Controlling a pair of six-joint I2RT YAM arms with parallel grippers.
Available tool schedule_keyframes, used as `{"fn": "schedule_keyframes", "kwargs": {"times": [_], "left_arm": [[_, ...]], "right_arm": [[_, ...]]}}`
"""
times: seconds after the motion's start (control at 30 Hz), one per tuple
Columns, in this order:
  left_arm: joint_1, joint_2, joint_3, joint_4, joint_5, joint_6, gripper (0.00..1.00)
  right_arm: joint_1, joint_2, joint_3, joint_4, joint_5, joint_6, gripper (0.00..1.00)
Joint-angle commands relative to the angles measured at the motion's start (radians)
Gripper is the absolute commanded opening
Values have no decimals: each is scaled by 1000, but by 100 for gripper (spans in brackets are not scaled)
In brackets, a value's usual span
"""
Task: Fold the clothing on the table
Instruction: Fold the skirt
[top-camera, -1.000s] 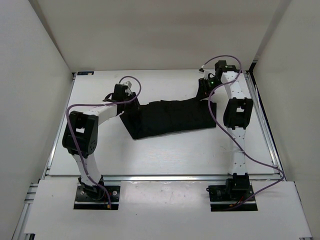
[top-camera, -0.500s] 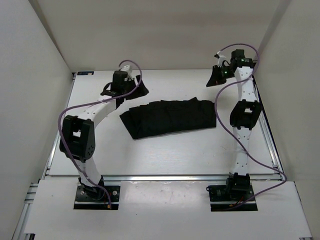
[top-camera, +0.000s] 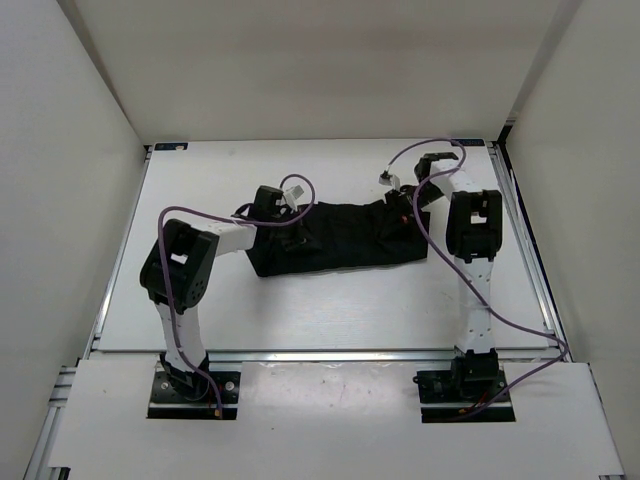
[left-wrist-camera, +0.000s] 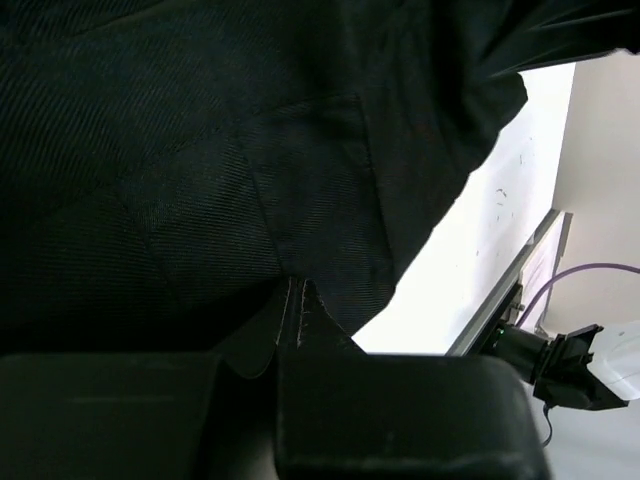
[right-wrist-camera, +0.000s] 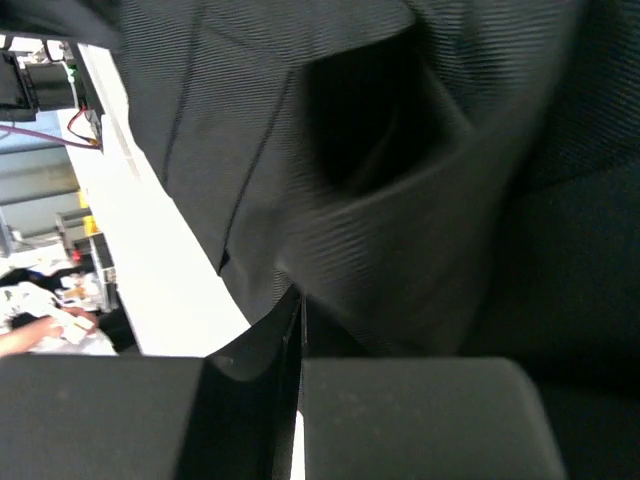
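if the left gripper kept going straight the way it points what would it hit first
The clothing: the left gripper is shut on a fold of it, and black fabric fills the way just ahead of its tips.

Robotics lab cell, my arm bases (top-camera: 193, 385) bolted at the near edge, white tabletop (top-camera: 330, 300) framed by aluminium rails (top-camera: 330, 353), plain white enclosure walls (top-camera: 60, 200) around.

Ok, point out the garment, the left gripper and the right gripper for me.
garment (top-camera: 345, 240): top view, middle of the black cloth.
left gripper (left-wrist-camera: 296, 345): left wrist view, between its closed fingertips.
right gripper (right-wrist-camera: 300, 340): right wrist view, between its closed fingertips.
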Motion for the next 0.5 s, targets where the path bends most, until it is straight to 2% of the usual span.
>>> {"fn": "schedule_keyframes", "kwargs": {"times": [0.0,0.13,0.27,0.37,0.43,0.47], "left_arm": [[28,-24,-9,53,45,-3,0],[48,-7,-3,65,54,-17,0],[50,3,21,71,40,-29,0],[51,17,20,80,43,-41,0],[50,19,8,93,42,-43,0],[51,26,-5,96,40,-43,0]], "right_arm": [[-14,-90,8,-15,-57,-70,0],[-31,-96,60,-11,-85,-47,0],[-95,-136,108,122,-189,123,0],[-71,-124,210,-20,-165,-8,0],[-30,-167,130,-21,-132,-38,0],[-4,-196,40,-18,-125,-93,0]]}}
